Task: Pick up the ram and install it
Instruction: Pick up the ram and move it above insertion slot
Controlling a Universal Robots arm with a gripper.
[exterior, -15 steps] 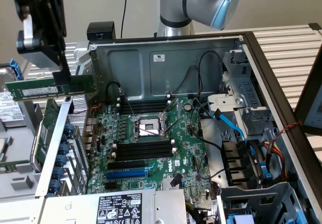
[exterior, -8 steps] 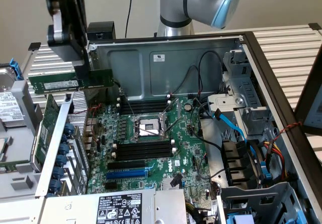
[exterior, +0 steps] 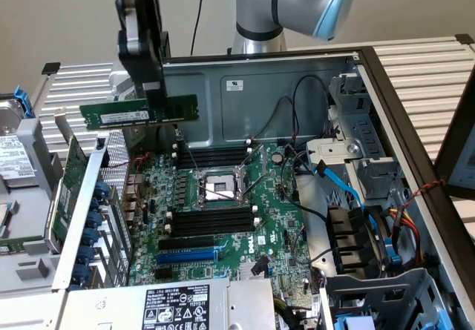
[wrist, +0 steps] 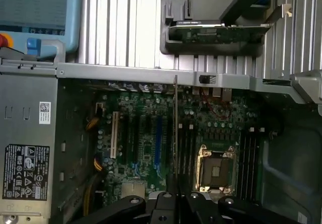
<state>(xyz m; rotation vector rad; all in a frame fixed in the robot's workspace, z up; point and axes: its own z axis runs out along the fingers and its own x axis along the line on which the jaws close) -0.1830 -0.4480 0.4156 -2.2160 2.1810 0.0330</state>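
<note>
The exterior view looks steeply down into the open computer case (exterior: 297,78) from close above the edge with the power supply (exterior: 174,308), facing the far wall. The wrist view looks straight down along the gripper (wrist: 174,196) and the ram (wrist: 175,133), from farther off. Both share the motherboard (exterior: 274,219) (wrist: 151,143) and CPU socket (exterior: 217,189) (wrist: 217,169).

Workshop: opened computer case (exterior: 297,78)
</note>
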